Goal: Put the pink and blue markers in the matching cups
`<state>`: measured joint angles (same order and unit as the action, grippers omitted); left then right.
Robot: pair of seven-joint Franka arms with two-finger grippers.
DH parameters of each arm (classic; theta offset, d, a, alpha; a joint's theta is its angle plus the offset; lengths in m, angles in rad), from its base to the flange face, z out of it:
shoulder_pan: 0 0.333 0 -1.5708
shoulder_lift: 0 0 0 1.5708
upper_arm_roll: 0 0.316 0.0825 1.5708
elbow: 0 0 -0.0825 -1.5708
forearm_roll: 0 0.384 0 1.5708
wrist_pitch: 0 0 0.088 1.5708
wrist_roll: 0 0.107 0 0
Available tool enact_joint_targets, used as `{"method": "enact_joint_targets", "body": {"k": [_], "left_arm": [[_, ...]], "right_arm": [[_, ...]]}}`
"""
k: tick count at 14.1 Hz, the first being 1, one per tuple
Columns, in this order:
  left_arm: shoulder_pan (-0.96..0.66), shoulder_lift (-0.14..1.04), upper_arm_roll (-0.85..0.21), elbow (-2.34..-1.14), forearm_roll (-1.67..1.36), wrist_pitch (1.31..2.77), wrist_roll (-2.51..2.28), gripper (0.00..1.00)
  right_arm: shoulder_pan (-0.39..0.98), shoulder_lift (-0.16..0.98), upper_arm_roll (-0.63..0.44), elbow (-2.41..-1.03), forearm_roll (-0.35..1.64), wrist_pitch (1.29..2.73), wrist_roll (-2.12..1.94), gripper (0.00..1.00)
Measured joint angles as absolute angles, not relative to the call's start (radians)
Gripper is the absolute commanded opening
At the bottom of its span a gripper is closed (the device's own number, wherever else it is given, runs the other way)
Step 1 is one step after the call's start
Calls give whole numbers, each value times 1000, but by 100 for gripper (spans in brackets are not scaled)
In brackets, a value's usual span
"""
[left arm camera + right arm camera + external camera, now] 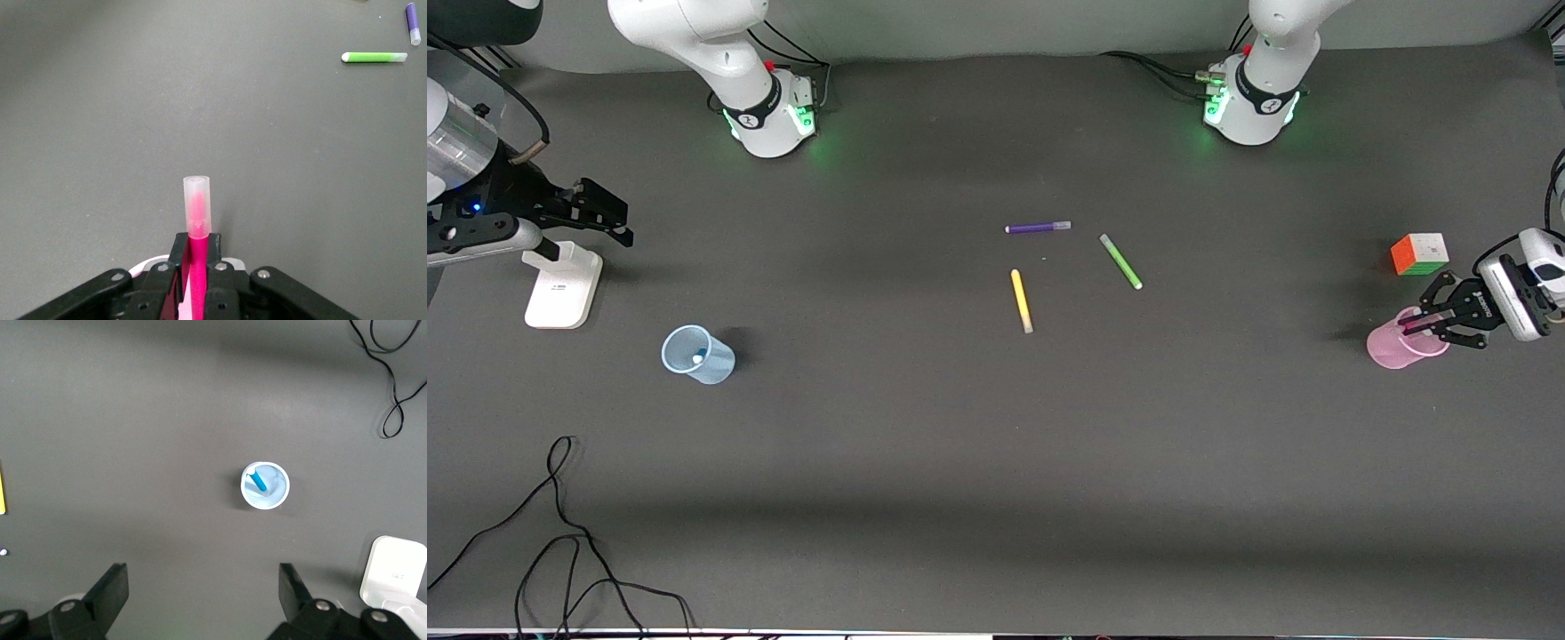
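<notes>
My desk point(925, 427) is dark grey, matte; a pale wall point(996, 22) runs along its top edge; black cables point(560, 542) loop near its bottom corner.

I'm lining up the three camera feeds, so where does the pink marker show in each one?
Front view: the pink marker is in the left gripper, over the pink cup.
Left wrist view: the marker is at bottom center between the fingers.
Right wrist view: not in it.
Shared landmark: the green pen is in the front and left wrist views.
</notes>
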<state>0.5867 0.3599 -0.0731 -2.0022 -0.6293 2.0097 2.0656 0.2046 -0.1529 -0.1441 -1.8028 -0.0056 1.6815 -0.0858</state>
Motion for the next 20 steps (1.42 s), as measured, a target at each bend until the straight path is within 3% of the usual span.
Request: {"method": "enact_joint_targets", "body": {"k": [2, 3, 4, 13, 20], "left_arm": [[588, 362, -74, -1990, -632, 1998, 2072, 6], [590, 367, -75, -1980, -634, 1987, 2084, 27], [592, 377, -75, -1969, -639, 1976, 2097, 98], [601, 412, -94, -1838, -645, 1927, 2026, 100], [454, 148, -108, -1784, -317, 1868, 1387, 100]], "right_arm": [[204, -152, -149, -1803, -4, 1680, -85, 100], [203, -152, -152, -1803, 0, 1680, -83, 100], [202, -152, -156, -1802, 1, 1680, -81, 100], [198, -140, -184, -1798, 13, 1681, -53, 100], [204, -116, -175, -1790, 13, 1682, -52, 100]]}}
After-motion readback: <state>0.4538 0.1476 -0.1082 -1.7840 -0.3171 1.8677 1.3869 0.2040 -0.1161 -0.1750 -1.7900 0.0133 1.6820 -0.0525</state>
